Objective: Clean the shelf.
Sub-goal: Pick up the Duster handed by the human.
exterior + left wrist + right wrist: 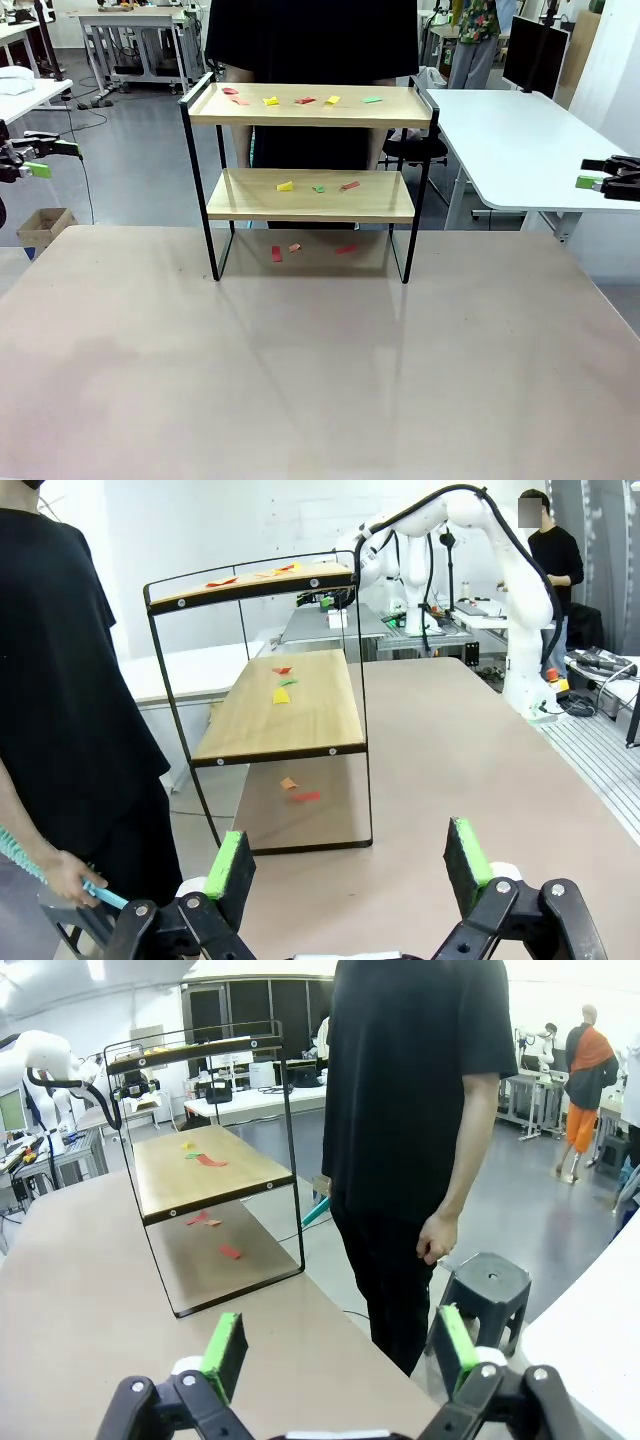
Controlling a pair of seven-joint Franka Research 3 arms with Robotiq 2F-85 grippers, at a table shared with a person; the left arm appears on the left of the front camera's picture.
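Shelf (250, 195) stands at the far middle of my tabletop (320, 380), all four black legs on the surface, directly in front of a person (310, 40) in a black shirt. Paper scraps (271, 100) in red, yellow and green lie scattered along the top board, a few more sit on the lower board, and loose scraps (277, 254) in red and orange lie on the tabletop beneath it. My left claw (50, 160) hangs off the tabletop's left side and my right claw (595, 172) off the right side, both well apart from the shelf. Each claw has its green pads spread wide with nothing between them. From the left wrist I see the person's hand (65, 875) gripping a teal tool I cannot identify. No lettering is legible to me.
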